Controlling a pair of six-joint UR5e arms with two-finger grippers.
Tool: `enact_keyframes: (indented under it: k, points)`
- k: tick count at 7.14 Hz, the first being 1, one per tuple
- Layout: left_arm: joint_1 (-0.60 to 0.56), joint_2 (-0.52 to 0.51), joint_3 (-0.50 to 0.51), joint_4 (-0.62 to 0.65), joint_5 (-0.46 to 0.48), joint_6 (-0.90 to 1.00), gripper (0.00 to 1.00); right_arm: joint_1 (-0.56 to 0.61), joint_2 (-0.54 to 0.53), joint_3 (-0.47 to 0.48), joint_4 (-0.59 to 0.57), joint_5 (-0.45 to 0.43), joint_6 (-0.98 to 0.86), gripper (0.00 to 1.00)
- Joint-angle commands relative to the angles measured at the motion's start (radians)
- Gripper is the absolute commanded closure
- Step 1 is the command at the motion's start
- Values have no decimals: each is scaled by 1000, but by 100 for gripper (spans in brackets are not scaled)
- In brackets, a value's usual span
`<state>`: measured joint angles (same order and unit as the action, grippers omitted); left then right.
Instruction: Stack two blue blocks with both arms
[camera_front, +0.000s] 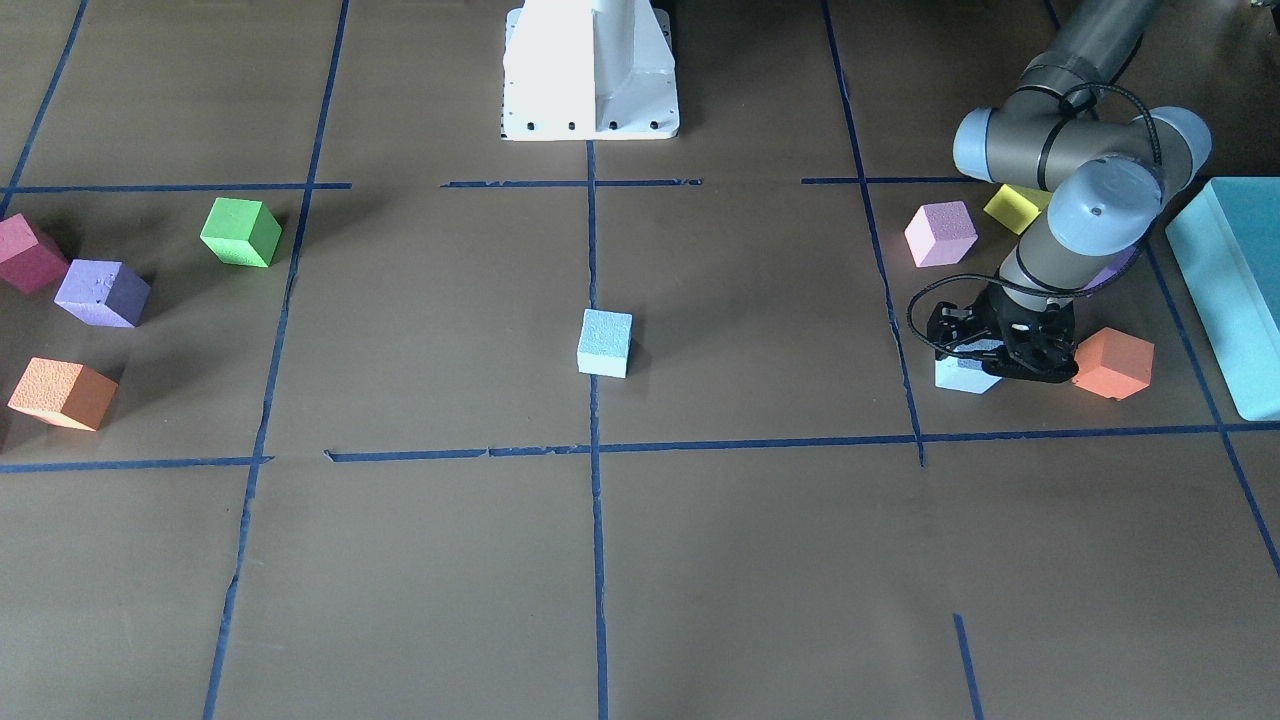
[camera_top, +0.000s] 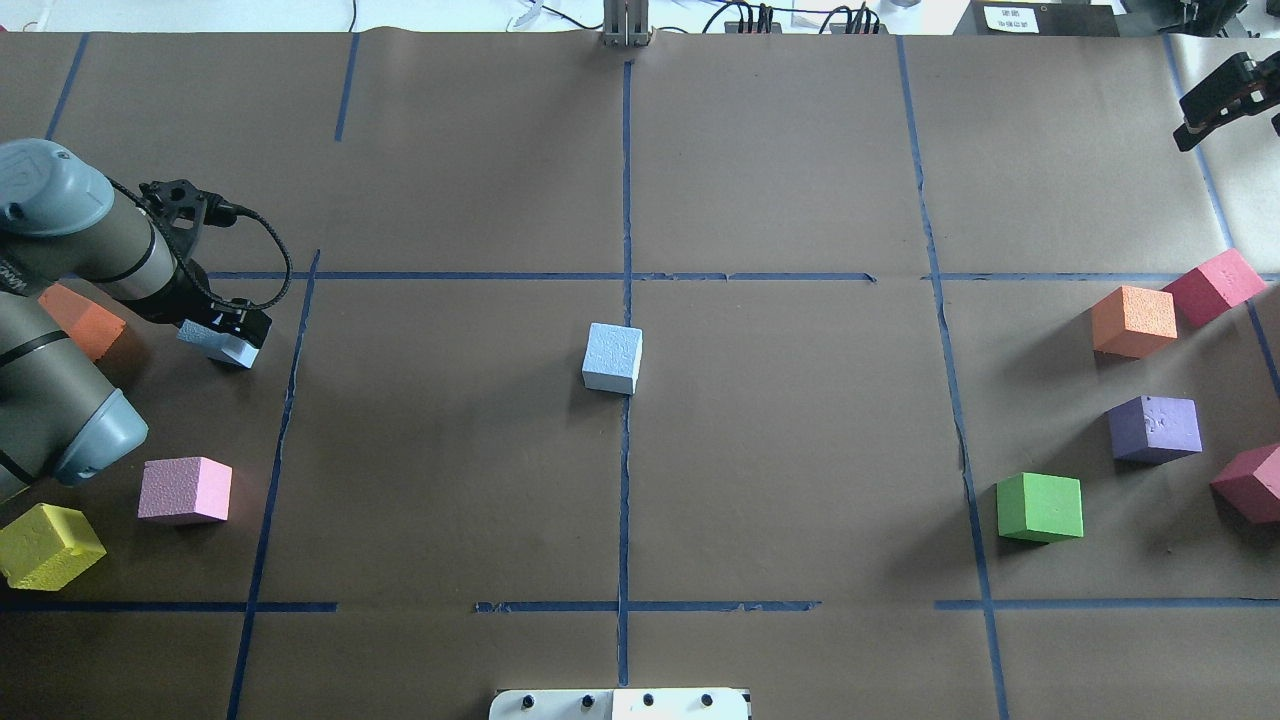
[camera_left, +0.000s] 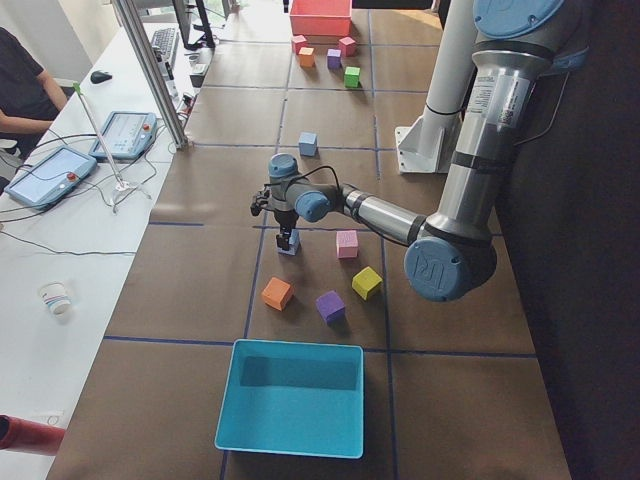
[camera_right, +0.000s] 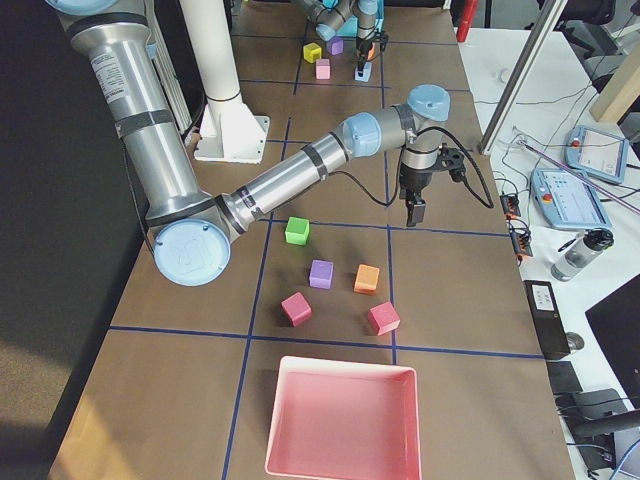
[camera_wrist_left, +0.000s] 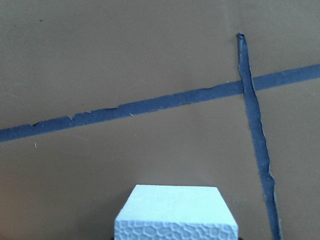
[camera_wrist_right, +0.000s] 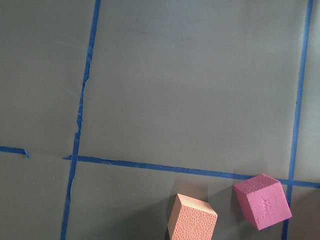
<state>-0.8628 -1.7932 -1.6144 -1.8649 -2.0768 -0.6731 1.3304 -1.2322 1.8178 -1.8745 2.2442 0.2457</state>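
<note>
- Two jaws of left gripper are still open around one blue block near the left edge; weak hold could drop it.
- Second blue block sits at centre.
- Right gripper, far right corner: its jaws are open.

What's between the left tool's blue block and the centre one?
Nothing visible: only bare paper and tape lines lie between the blue block at the left tool and the centre blue block. The pink cube sits off that line.
</note>
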Motion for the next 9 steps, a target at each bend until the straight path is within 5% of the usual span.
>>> enact_keyframes:
  k: [1, 5, 7, 9]
  points:
    - [-13, 3, -51, 27, -41, 1, 97, 10, -18, -3, 0, 0, -32, 0]
    - [-32, -223, -212, 491, -51, -11, 98, 104, -159, -2, 0, 40, -205, 0]
    - [-24, -348, -220, 590, -52, -89, 98, 170, -266, -12, 14, 107, -311, 0]
    - [10, -416, -200, 589, -52, -184, 98, 190, -386, -93, 259, 124, -313, 0]
